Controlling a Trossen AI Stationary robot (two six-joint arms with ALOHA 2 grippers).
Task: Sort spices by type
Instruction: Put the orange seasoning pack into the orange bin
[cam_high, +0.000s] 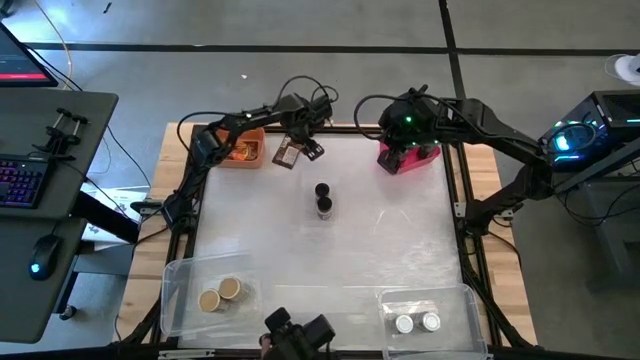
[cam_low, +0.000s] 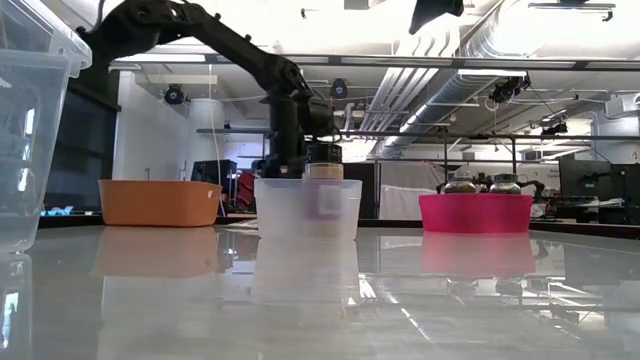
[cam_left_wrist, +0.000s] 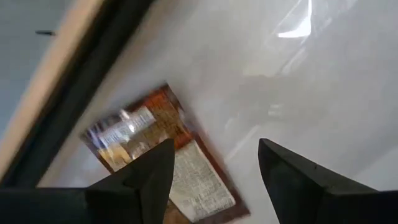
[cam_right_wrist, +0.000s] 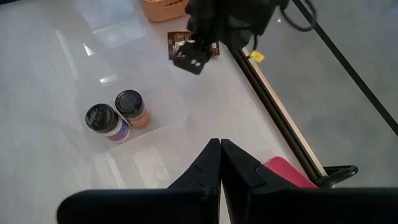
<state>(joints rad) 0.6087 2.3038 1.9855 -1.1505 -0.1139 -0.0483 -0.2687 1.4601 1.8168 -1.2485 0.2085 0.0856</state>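
**Left gripper hovering open over a spice packet**

The left gripper is hanging over the back edge of the white table, just beside the orange bin, its fingers standing apart and holding nothing. Under them a flat brown spice packet is lying on the table. The right gripper is waiting above the pink bin with its fingers pressed together, empty. Two dark-capped jars are standing side by side, touching, mid-table. Two tan-capped jars are sitting in the front-left clear tub; two white-capped jars are sitting in the front-right tub
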